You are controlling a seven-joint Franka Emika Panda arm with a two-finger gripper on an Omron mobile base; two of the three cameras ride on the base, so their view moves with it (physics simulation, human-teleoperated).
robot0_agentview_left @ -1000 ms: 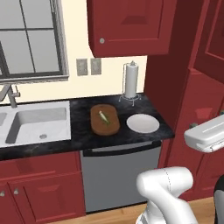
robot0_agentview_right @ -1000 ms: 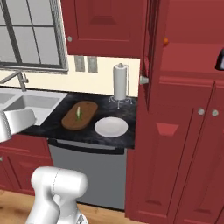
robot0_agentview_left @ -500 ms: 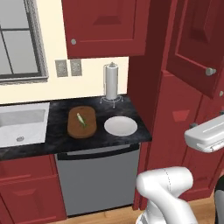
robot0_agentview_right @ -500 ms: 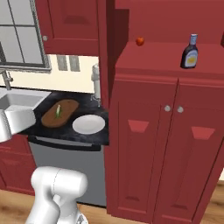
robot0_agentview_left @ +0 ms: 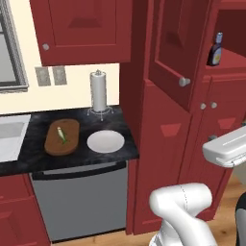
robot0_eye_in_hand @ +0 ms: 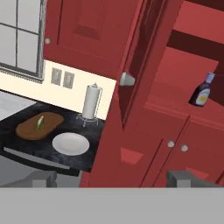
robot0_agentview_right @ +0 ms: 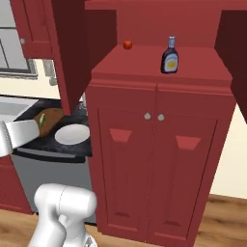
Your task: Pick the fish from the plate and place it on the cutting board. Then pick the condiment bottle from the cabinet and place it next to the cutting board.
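Note:
The fish (robot0_agentview_left: 61,134) lies on the brown cutting board (robot0_agentview_left: 62,142) on the dark counter; the board (robot0_eye_in_hand: 30,130) also shows with the fish (robot0_eye_in_hand: 39,122) in the hand view. Right of the board sits the bare white plate (robot0_agentview_left: 105,141), seen again as the plate (robot0_eye_in_hand: 71,143) and the plate (robot0_agentview_right: 72,134). The condiment bottle (robot0_agentview_right: 169,55) stands upright in the shelf recess of the tall red cabinet (robot0_agentview_right: 154,159), its upper door swung open. My gripper (robot0_eye_in_hand: 113,179) is open with nothing between its fingertips (robot0_eye_in_hand: 43,178), well short of the bottle (robot0_eye_in_hand: 202,91).
A paper towel roll (robot0_agentview_left: 98,91) stands behind the plate. A small red round thing (robot0_agentview_right: 127,44) sits at the back left of the shelf. The open cabinet door (robot0_agentview_left: 175,53) with its knob (robot0_eye_in_hand: 127,79) juts out between counter and recess. A sink edge (robot0_agentview_left: 9,137) lies far left.
The base has driven to the right, so both base views shifted: the counter slid left and the cabinet with the bottle came into the middle. Fish, board and plate stay put.

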